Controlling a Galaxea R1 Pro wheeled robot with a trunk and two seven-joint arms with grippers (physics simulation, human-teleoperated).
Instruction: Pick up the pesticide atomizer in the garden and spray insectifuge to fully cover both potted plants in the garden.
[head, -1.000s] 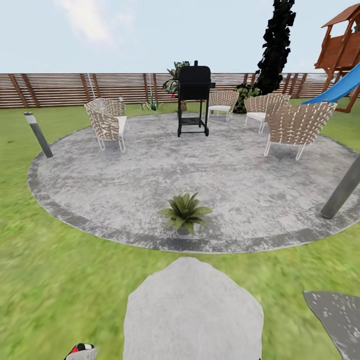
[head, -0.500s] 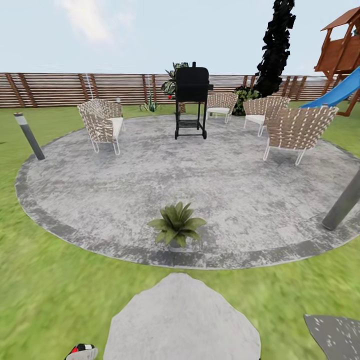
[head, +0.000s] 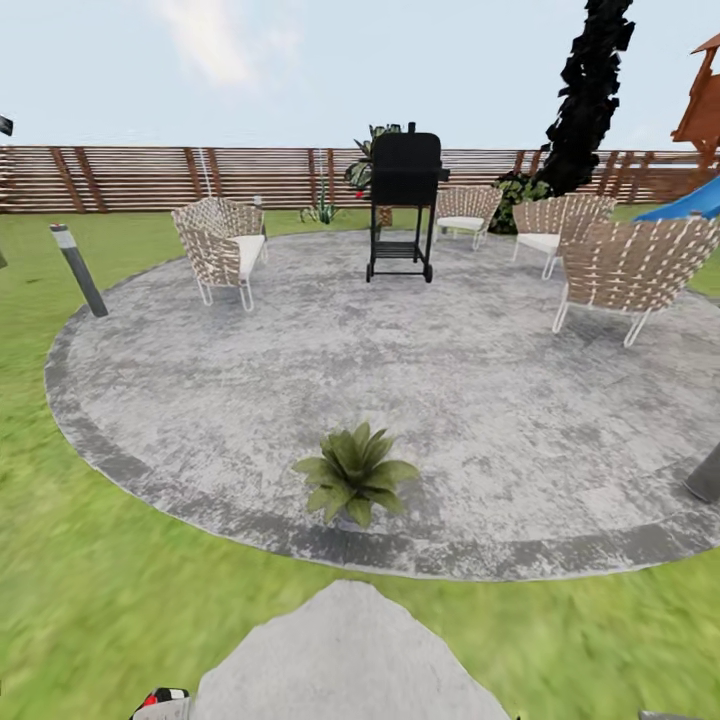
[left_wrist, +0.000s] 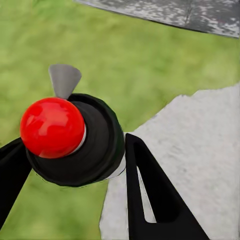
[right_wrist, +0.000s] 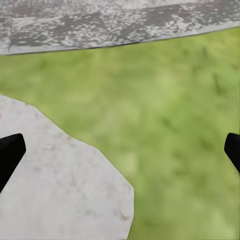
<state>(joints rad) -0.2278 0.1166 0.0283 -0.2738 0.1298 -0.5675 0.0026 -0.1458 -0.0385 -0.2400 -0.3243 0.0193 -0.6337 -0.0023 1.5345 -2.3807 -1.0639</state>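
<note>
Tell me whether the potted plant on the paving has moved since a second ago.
No. The potted plant sits at the same spot near the paving's edge; the whole view shifted, so the camera moved.

L gripper (left_wrist: 75, 175): black fingers (left_wrist: 155, 200) closed around a round black-bodied object w/ a red cap and grey nozzle (the pesticide atomizer (left_wrist: 70, 137)), one finger each side, touching it. In head view just a red/black/white bit at bottom edge. R gripper (right_wrist: 120, 152): fingertips (right_wrist: 10, 152) spread wide apart, nothing between them, pointing down
</note>
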